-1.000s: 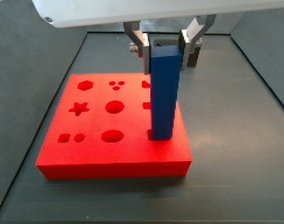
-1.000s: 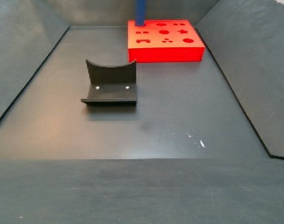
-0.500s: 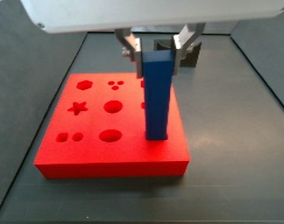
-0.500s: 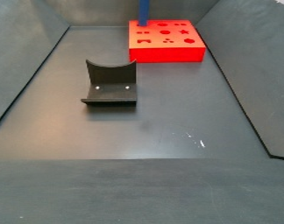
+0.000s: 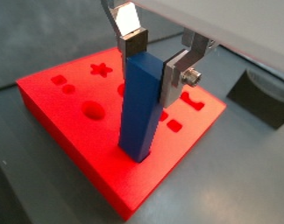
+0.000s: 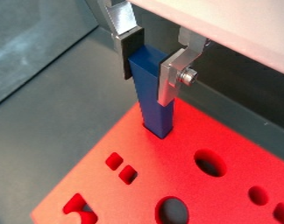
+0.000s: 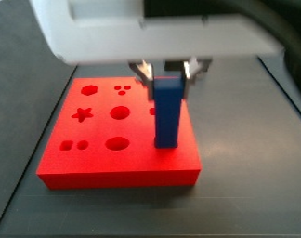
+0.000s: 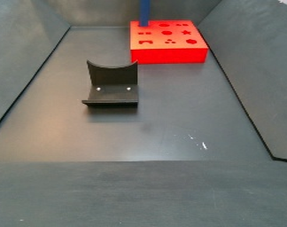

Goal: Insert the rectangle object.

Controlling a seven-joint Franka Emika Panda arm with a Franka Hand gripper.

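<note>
Standing upright on the red block (image 7: pixel 116 130), the rectangle object (image 7: pixel 168 112) has its lower end in or at the mouth of a slot near the block's edge, at about 3 o'clock from the block's centre in a side view. The gripper (image 5: pixel 156 54) straddles the bar's top end, one silver finger (image 5: pixel 131 24) on each side; in both wrist views the plates look pressed against the blue faces, so I take it to be clamped on the bar, though the side view is too blurred to confirm it.

To do this step well, I would keep the bar plumb and press straight down along its own length. It looks a close fit, so any lean would probably jam it against the slot's walls. Letting go should wait until the bar no longer sinks, and then the fingers should part without dragging it sideways.

From where I stand, the block is a flat red slab with star, round and square holes, lying on a dark matte floor (image 8: pixel 158 133) with low dark walls around it. In a side view the block sits at 12 o'clock, far back, and the fixture (image 8: pixel 112 84) stands well apart from it at about 10 o'clock from the floor's centre. I see nothing else on the floor.
</note>
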